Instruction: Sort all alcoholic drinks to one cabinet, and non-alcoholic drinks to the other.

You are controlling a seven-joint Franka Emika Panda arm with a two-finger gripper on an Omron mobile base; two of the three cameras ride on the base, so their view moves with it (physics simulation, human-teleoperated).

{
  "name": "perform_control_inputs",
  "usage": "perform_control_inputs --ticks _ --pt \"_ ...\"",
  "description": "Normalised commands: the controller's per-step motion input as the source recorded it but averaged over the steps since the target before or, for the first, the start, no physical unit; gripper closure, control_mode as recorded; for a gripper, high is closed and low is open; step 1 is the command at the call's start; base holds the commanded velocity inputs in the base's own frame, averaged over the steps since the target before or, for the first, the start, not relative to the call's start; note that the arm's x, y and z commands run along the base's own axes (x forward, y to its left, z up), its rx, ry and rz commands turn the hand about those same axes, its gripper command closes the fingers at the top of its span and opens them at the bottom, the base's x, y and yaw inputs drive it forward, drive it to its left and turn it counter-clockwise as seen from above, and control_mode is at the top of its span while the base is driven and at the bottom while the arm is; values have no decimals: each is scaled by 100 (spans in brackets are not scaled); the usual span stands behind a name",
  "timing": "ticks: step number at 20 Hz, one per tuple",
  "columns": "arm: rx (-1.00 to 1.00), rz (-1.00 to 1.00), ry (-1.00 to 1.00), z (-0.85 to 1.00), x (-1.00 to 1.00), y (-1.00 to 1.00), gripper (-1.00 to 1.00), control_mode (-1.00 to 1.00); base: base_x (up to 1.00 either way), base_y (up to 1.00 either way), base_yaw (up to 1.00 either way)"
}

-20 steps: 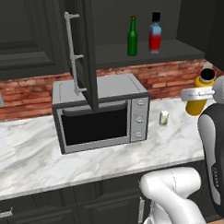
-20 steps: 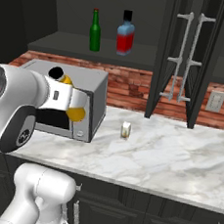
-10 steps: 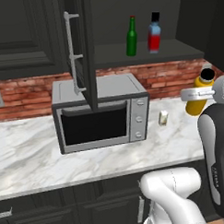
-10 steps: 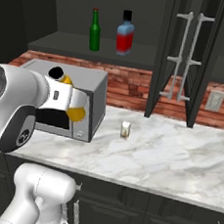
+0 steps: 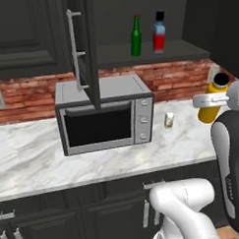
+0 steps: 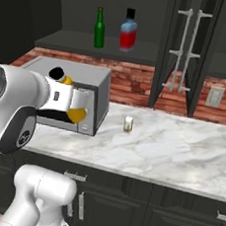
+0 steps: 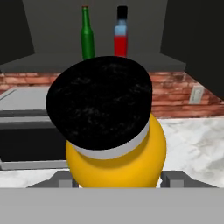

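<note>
— Left base view first: what's by the microwave?

— It sits on the marble surface, with an open dark cabinet door hanging in front of its top. Up and right of it, on the cabinet shelf, the green bottle stands upright just left of the blue and red bottle, close but apart.

— And lower down?

— The small cream container stands on the marble just right of the microwave. Farther right, the tool is clamped on the yellow-orange bottle, held off the marble, black cap tilted up.

— Same from the hand?

— Yes, the cap looms close, with a finger at each side of the yellow body.
</note>
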Motion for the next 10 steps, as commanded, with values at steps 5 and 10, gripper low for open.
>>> perform_control_inputs --ticks 5,10 --pt "0 0 0 0 0 0 100 100 -43 -11 0" --pt "0 0 0 0 0 0 100 100 -48 -23 0"
